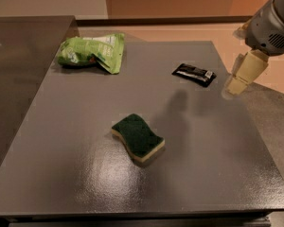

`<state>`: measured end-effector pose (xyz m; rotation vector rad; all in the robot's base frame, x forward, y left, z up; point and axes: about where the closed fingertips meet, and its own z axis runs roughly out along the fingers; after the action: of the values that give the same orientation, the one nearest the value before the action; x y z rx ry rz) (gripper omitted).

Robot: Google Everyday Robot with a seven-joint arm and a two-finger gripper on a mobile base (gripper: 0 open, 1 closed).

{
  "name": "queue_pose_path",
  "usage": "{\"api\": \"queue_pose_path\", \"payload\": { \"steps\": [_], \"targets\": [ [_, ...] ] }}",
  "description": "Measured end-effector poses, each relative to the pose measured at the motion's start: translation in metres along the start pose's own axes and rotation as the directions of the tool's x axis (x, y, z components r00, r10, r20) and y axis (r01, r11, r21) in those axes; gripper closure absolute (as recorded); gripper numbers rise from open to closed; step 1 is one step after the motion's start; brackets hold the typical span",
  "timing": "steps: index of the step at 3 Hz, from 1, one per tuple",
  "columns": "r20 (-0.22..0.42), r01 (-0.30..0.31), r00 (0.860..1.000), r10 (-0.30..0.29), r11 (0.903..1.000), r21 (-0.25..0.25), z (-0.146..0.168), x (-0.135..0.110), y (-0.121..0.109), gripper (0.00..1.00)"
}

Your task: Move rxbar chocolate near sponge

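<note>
The rxbar chocolate (pixel 194 74) is a small flat black wrapper with white lettering, lying on the grey table toward its back right. The sponge (pixel 138 139), dark green on top with a pale yellow base, lies near the table's middle, in front and to the left of the bar. My gripper (pixel 237 83) hangs from the grey arm at the right edge of the table, just to the right of the bar and above the surface, holding nothing.
A bright green snack bag (pixel 91 51) lies at the back left of the grey table (pixel 61 164). A darker counter (pixel 19 46) adjoins on the left. The table's right edge runs just below my gripper, with floor beyond.
</note>
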<state>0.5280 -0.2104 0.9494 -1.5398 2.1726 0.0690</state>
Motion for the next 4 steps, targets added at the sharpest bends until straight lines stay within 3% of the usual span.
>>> {"api": "queue_pose_path", "payload": {
  "steps": [2, 4],
  "targets": [
    [0.086, -0.098, 0.992, 0.097, 0.995, 0.018, 0.045, 0.007, -0.048, 0.0],
    [0.099, -0.172, 0.98, 0.172, 0.985, -0.014, 0.09, 0.017, -0.08, 0.0]
  ]
}}
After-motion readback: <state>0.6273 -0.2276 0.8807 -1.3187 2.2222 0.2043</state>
